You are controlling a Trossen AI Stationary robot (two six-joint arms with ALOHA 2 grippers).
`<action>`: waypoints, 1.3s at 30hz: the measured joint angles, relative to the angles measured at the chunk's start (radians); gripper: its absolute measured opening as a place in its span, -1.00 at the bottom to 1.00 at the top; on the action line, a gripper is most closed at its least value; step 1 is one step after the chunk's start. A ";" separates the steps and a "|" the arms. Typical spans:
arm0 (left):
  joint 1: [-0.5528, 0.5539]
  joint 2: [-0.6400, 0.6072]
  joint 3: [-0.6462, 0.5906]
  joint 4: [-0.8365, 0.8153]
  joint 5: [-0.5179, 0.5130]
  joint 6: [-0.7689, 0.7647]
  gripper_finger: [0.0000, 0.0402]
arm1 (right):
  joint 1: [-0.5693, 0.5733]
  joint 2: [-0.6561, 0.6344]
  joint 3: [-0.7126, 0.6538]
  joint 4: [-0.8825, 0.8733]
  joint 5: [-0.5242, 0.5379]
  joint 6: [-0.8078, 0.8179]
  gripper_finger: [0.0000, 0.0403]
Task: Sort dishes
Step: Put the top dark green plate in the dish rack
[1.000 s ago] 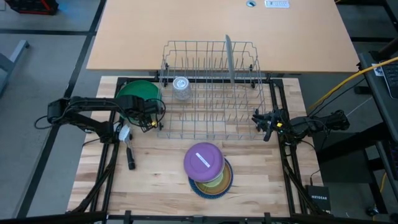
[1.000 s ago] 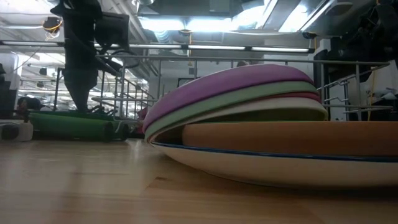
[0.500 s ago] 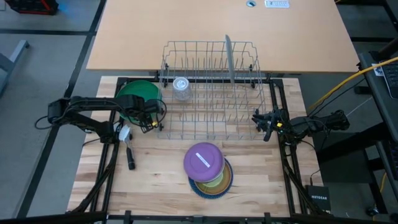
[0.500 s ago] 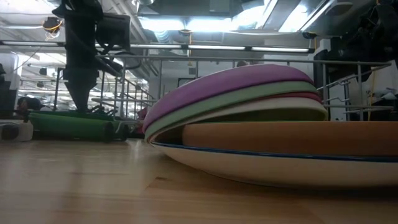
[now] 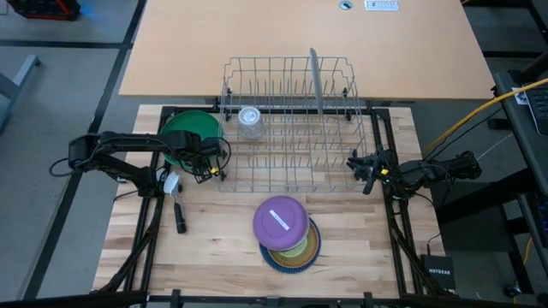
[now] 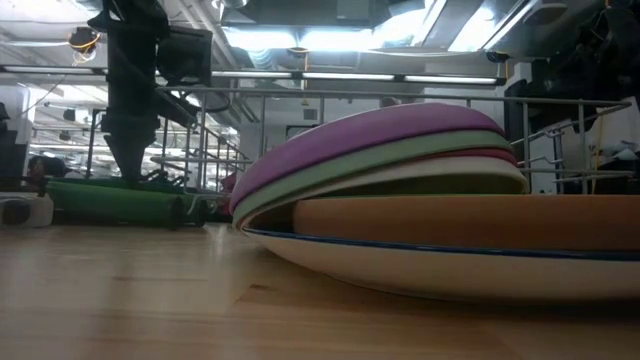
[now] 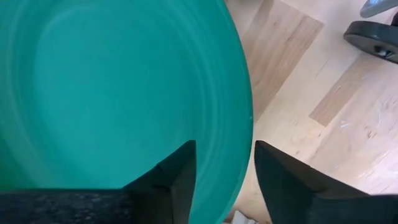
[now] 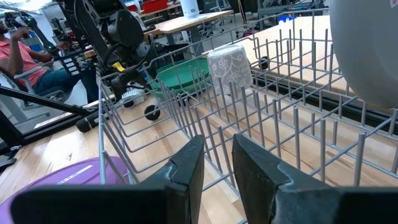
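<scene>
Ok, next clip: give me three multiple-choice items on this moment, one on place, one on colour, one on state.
1. Where is the green plate?
A. left of the wire rack
B. inside the rack
C. on the stack

2. What colour is the top dish of the stack?
A. blue
B. purple
C. tan

3. How is the grey plate in the rack?
A. flat
B. upside down
C. on edge

Answers: 1 A, the high view shows it beside the rack's left end, under the left gripper. 2 B, purple on top in high and low views. 3 C, seen edge-on from above.

A green plate [image 5: 183, 128] lies flat left of a purple-topped, perhaps tilted dish stack [image 5: 285, 231].
</scene>
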 joint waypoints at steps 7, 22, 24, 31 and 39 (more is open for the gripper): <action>0.000 0.000 0.000 0.001 0.002 0.039 -0.60 | 0.000 0.000 0.000 0.000 0.000 0.000 -0.56; 0.000 0.000 0.000 0.009 0.000 0.039 -0.82 | 0.000 0.000 0.000 0.001 0.000 0.000 -0.56; 0.000 0.000 0.000 0.023 0.000 0.039 -0.86 | 0.000 0.000 0.000 0.001 0.000 0.000 -0.56; 0.000 0.000 0.000 0.025 0.000 0.039 -0.98 | 0.000 0.000 0.000 0.001 0.000 0.000 -0.56; 0.000 -0.003 0.000 0.020 0.001 0.030 -0.99 | 0.000 0.000 0.000 0.001 0.000 0.000 -0.56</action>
